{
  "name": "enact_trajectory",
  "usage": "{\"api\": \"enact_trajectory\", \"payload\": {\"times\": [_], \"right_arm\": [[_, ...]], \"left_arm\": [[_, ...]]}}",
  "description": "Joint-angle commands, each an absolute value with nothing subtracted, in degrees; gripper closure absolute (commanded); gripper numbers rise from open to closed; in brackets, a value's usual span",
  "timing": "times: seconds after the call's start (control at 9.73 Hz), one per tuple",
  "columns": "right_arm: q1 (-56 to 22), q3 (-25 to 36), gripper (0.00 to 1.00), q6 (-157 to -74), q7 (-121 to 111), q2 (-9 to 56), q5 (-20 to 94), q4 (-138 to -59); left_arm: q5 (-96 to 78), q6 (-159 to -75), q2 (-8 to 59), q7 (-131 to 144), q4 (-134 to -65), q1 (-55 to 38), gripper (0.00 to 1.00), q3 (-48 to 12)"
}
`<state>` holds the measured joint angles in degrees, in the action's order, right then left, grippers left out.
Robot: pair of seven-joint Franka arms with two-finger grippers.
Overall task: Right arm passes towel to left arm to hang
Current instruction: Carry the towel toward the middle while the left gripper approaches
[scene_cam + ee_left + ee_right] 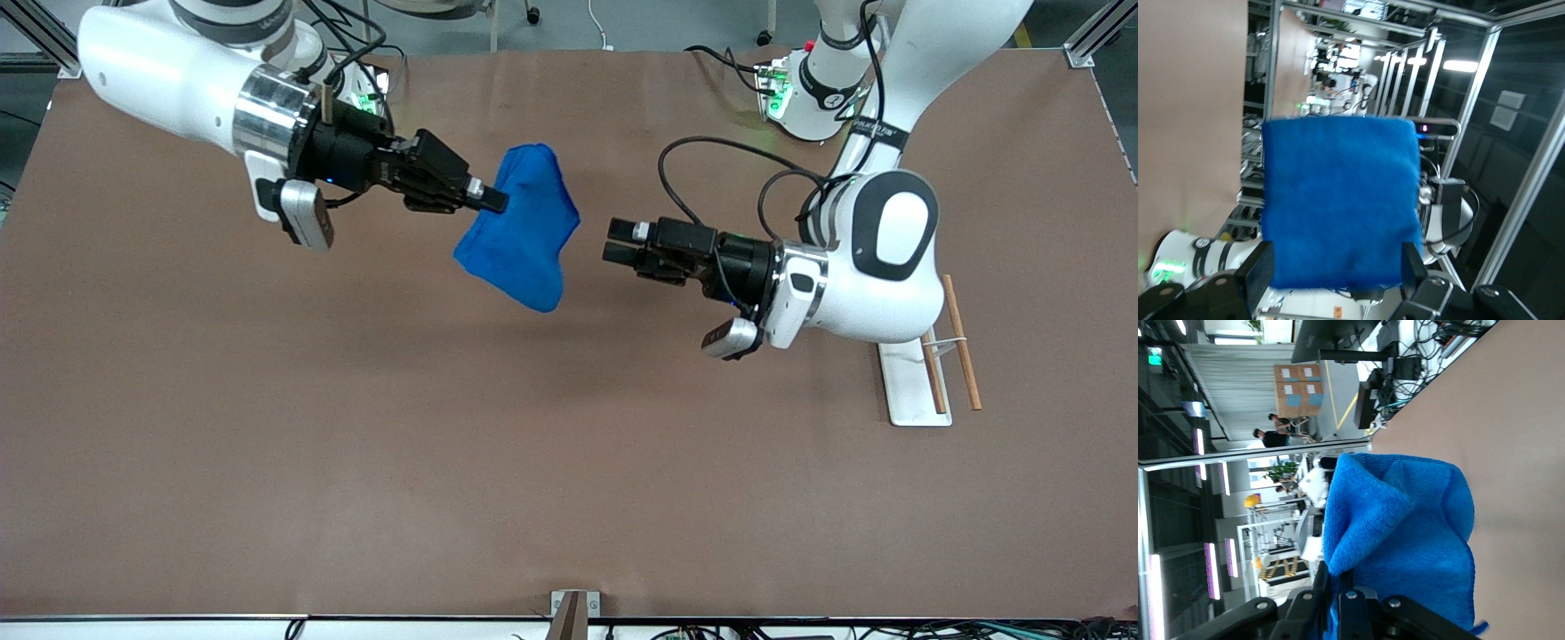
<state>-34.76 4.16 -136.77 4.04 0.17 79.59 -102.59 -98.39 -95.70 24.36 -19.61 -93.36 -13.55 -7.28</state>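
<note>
My right gripper [493,200] is shut on one edge of the bright blue towel [520,227] and holds it up in the air over the middle of the table. The towel hangs in loose folds. In the right wrist view the towel [1405,533] bunches out of my right gripper [1351,590]. My left gripper [613,242] is open and empty. It points at the towel with a small gap between them. In the left wrist view the towel [1338,200] fills the space ahead of my left gripper [1336,270], between its fingers [1260,273] in line of sight.
A white rack tray [911,387] with wooden rods [962,342] stands at the left arm's end of the table, partly under the left arm's wrist. The brown table top [444,444] spreads wide nearer to the front camera.
</note>
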Motion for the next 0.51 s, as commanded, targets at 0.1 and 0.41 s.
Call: {"api": "enact_trajectory", "payload": {"times": [0.1,0.41], "right_arm": [[-38.1,4.7,1.0,-138.5,4.3,3.2,88.6,-98.4],[-38.8,4.7,1.0,-138.5,4.3,3.9,90.5,-96.9]], "left_arm": [[-104.7,-96.0,28.4,-24.8,-93.9,-14.9,0.19,-7.7],[-105.0,-95.5,27.8,-24.0,-94.0,-14.2,0.3,-8.4]]}}
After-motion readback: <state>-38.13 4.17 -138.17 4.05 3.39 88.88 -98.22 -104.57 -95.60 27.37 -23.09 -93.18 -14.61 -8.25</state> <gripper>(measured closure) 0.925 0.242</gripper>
